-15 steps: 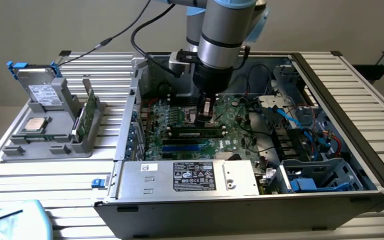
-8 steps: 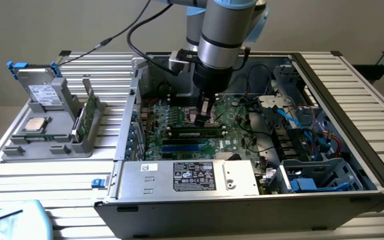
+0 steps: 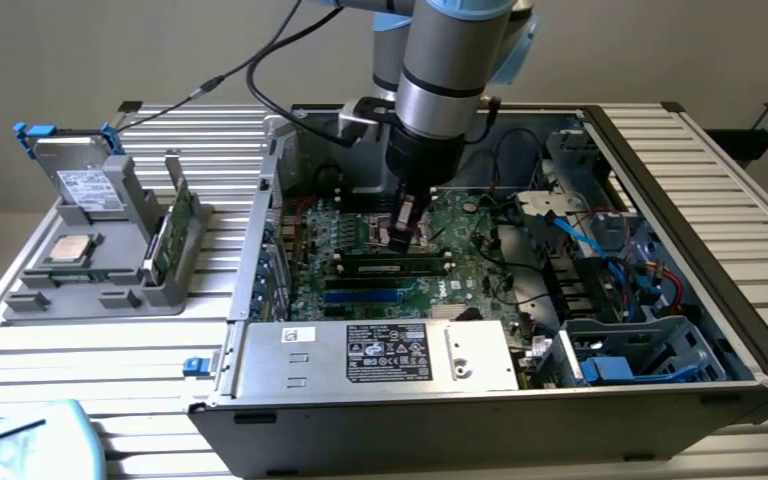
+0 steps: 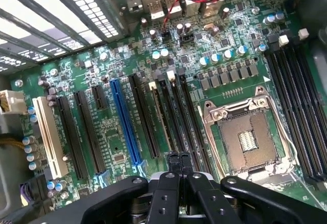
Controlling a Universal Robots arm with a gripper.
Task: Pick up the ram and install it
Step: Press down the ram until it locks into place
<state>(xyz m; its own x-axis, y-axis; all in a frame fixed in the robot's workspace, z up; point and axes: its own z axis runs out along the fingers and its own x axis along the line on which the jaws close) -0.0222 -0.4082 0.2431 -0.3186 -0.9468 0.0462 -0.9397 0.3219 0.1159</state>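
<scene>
Slatted metal counter [image 3: 77,350], open case. Tool [image 4: 178,163] shut, empty, over seated thin dark-green ram stick [image 3: 391,266]; light, rigid, fragile—best gripped by edges.

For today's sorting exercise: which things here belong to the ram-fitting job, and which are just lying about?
Job: ram on the motherboard; shut fingers by it.
Lying about: hard drive; processor chip; power supply.

Glossy green circuit-board motherboard [image 4: 127,142] with matt black plastic slots [image 4: 286,106], one blue plastic slot [image 4: 125,121], bright bare-metal processor socket frame [image 4: 245,137], matt black metal gripper [image 4: 179,165], brushed grey metal power-supply box [image 3: 371,355], ribbed silver metal table [image 3: 104,345].
</scene>
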